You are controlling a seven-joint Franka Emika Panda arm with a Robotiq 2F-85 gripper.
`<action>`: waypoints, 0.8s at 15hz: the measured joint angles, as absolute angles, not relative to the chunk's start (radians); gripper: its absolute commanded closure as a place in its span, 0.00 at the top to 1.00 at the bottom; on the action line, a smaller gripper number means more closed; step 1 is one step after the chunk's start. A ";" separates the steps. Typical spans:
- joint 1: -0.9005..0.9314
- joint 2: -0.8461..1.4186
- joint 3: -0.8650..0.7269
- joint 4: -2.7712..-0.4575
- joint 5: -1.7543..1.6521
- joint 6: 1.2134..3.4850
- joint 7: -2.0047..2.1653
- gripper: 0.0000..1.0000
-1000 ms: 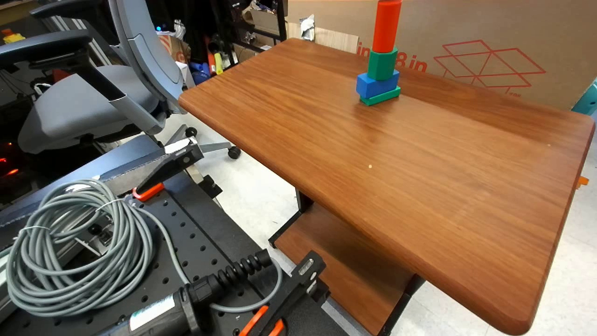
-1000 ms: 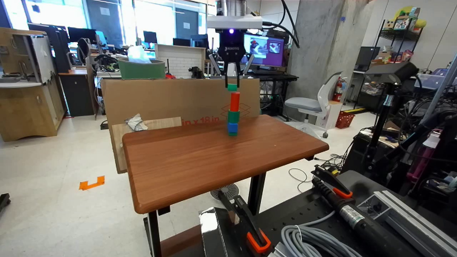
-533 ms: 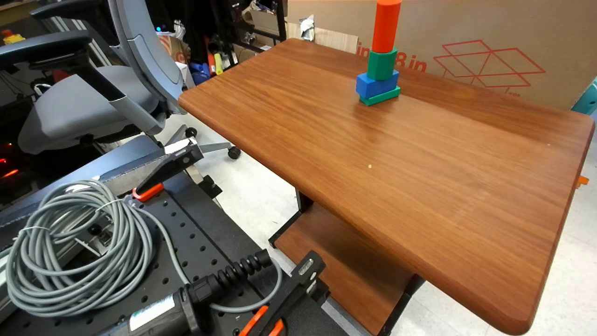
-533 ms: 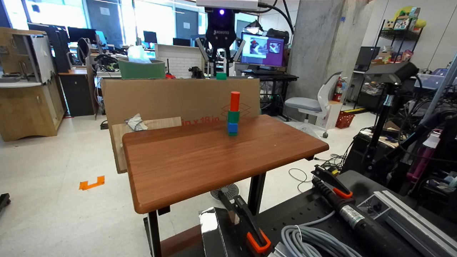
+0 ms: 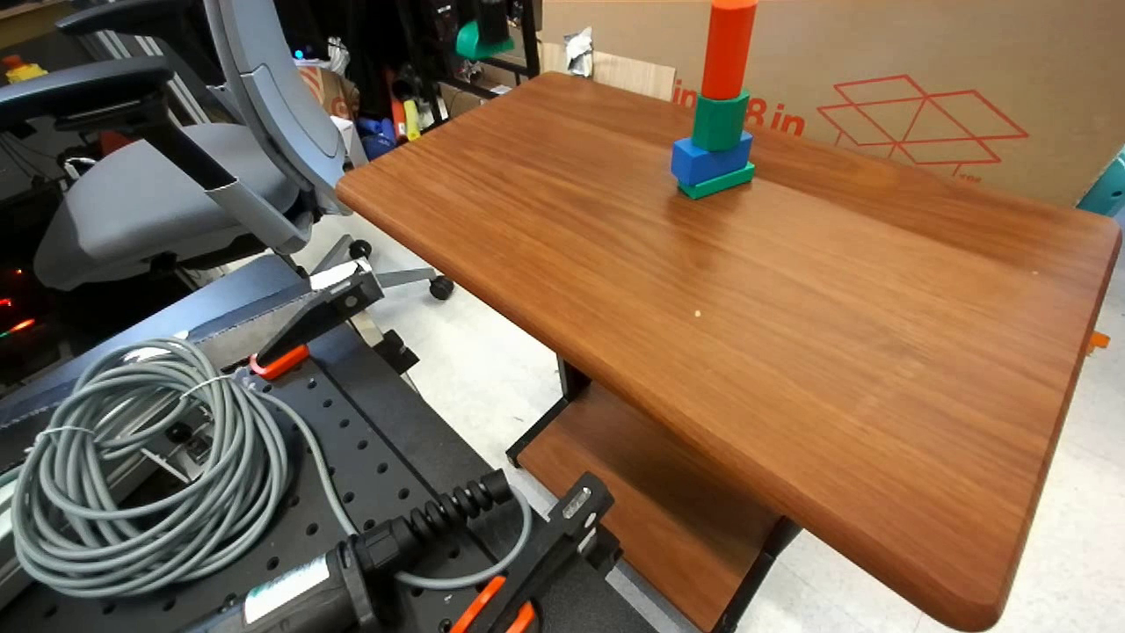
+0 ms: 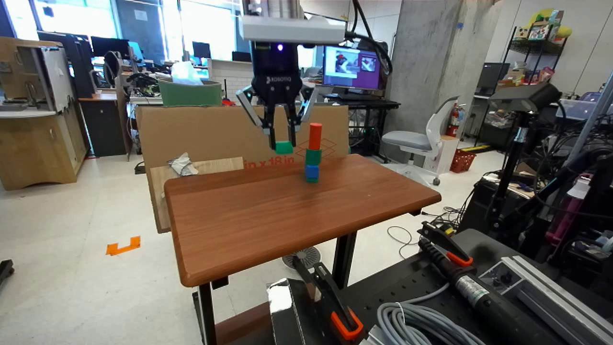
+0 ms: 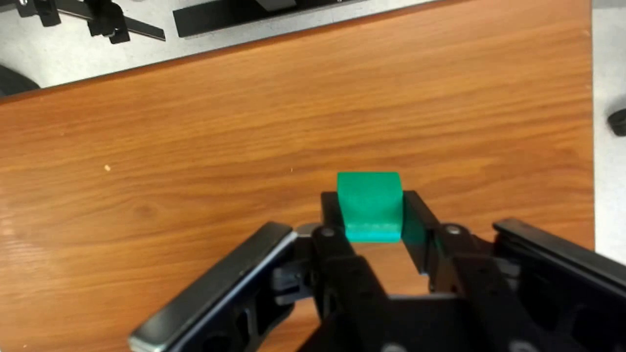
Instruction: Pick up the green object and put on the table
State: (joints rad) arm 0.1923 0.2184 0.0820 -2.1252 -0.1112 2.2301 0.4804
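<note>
The green object (image 7: 370, 205) is a small block gripped between both fingertips in the wrist view. My gripper (image 6: 283, 144) is shut on it and holds it in the air. The block (image 6: 284, 148) hangs left of the tower's red column in that exterior view, apart from it. The block (image 5: 475, 44) and a black fingertip also show at the top edge of an exterior view. The table (image 5: 791, 325) has a reddish-brown wood top; it fills most of the wrist view (image 7: 195, 195) below the block, with a gap that I cannot measure.
A tower of a red column (image 5: 729, 53), a green block (image 5: 720, 123), a blue block (image 5: 710, 158) and a thin green base (image 5: 717, 181) stands upright on the table. A large cardboard sheet (image 6: 206, 134) stands behind the table. A black bench (image 5: 378, 422) with coiled cable stands nearby.
My gripper, holding the green block, has moved from above the red column up and to the left, then lower, in an exterior view. It now also enters the top edge of an exterior view.
</note>
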 measured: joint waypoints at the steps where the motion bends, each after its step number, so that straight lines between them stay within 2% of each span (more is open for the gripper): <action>1: 0.199 0.220 0.086 -2.163 -0.126 2.258 0.481 0.09; 5: 0.215 0.259 0.088 -2.246 -0.175 2.339 0.483 0.09; 12: 0.227 0.376 0.064 -2.258 -0.254 2.428 0.483 0.09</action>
